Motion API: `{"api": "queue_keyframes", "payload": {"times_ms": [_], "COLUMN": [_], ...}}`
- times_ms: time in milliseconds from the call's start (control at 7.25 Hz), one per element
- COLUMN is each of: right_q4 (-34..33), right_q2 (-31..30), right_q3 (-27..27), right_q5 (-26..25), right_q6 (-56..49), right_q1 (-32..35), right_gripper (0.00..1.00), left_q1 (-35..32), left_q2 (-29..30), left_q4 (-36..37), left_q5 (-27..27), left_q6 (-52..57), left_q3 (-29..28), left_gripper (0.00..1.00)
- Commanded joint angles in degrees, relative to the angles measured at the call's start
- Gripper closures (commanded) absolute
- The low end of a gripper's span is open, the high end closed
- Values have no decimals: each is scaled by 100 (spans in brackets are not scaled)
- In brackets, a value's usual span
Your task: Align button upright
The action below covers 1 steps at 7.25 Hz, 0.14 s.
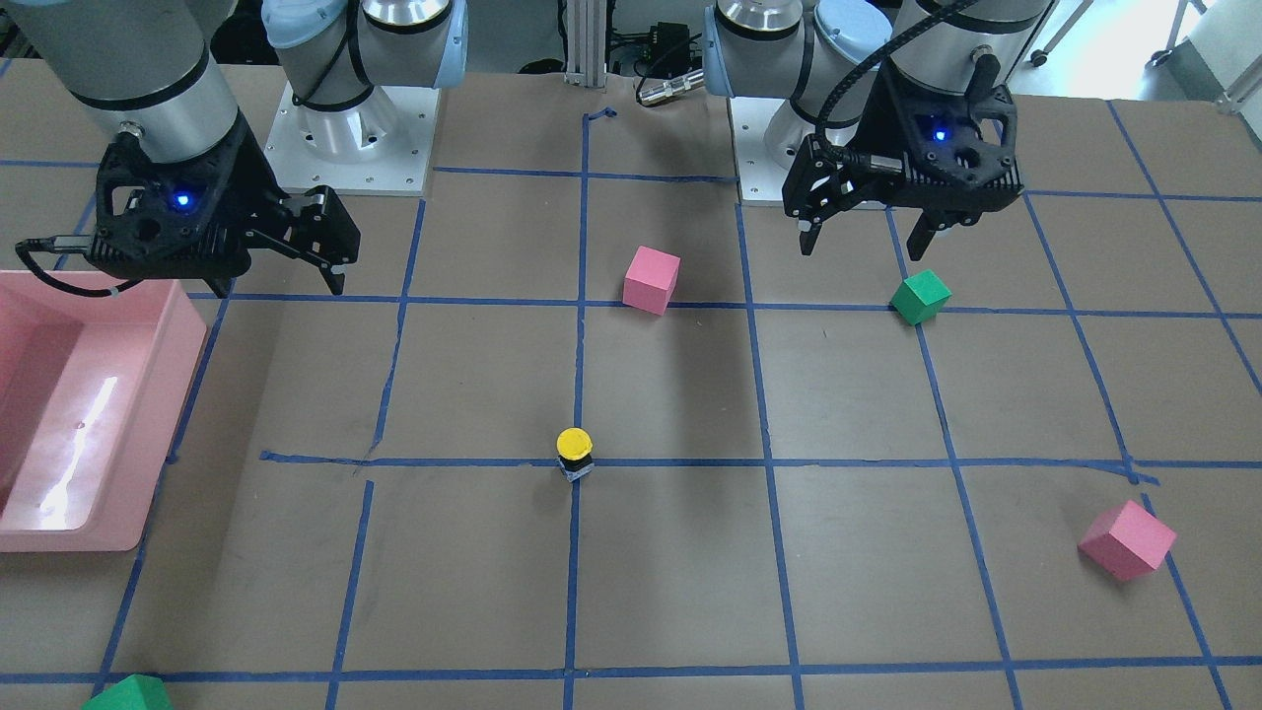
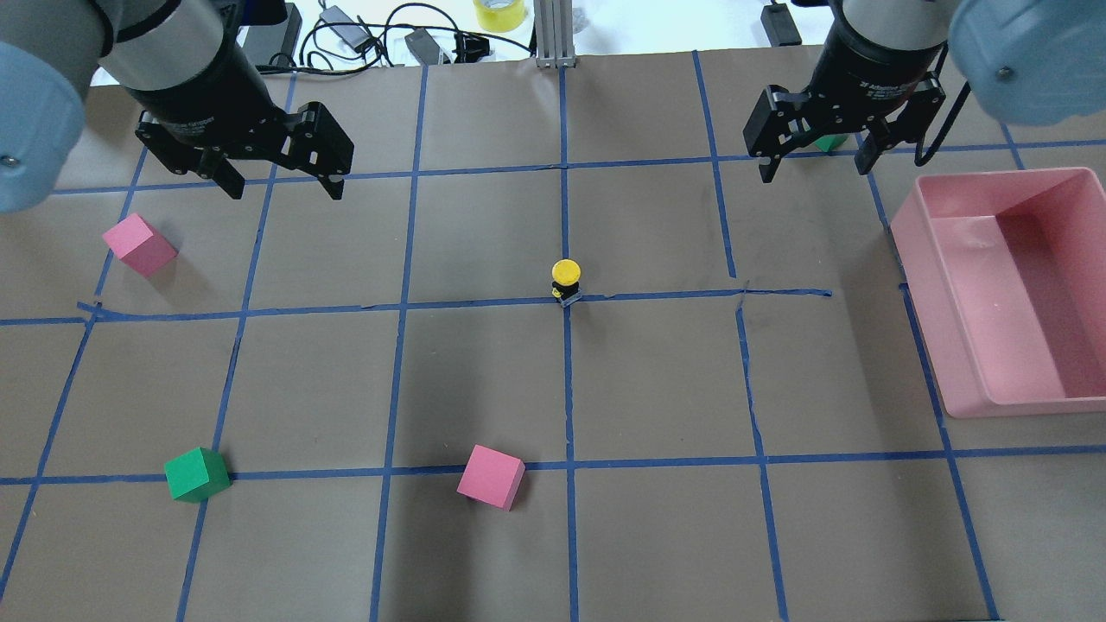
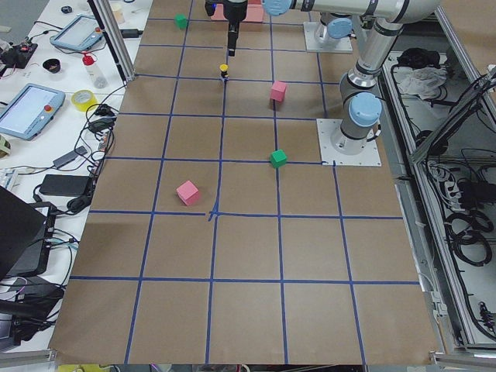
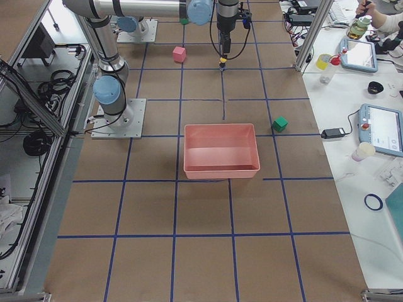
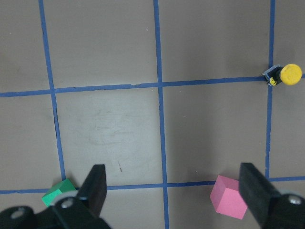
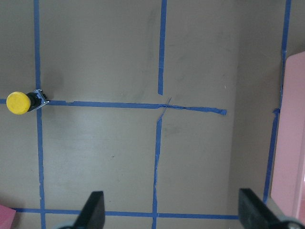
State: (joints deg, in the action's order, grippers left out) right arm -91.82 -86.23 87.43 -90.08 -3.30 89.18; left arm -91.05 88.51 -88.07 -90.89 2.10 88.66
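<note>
Both left gripper (image 2: 285, 186) and right gripper (image 2: 814, 171) hang empty, jaws wide; button (image 2: 566, 281), 1 o'clock of pink cube (image 2: 491, 477), looks upright, so avoid nudging it.

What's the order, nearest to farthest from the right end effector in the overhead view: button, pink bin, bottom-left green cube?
1. The pink bin, just right of the right end effector.
2. The button, mid-table, to its left.
3. The green cube, far across on the left arm's side.
</note>
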Motion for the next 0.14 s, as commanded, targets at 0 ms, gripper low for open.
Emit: {"api": "queue_keyframes", "payload": {"times_ms": [0], "right_q4": [6], "right_q2": [-25], "right_q3": [-6], "right_q5": [-149], "right_q6": [5], "right_q1": [21], "right_gripper": [0], "left_q1": [8], "left_q2": [-10], "left_q4": [0], "left_q5": [1], "left_q6": [45], "left_q3": [2], "left_gripper": [0]}}
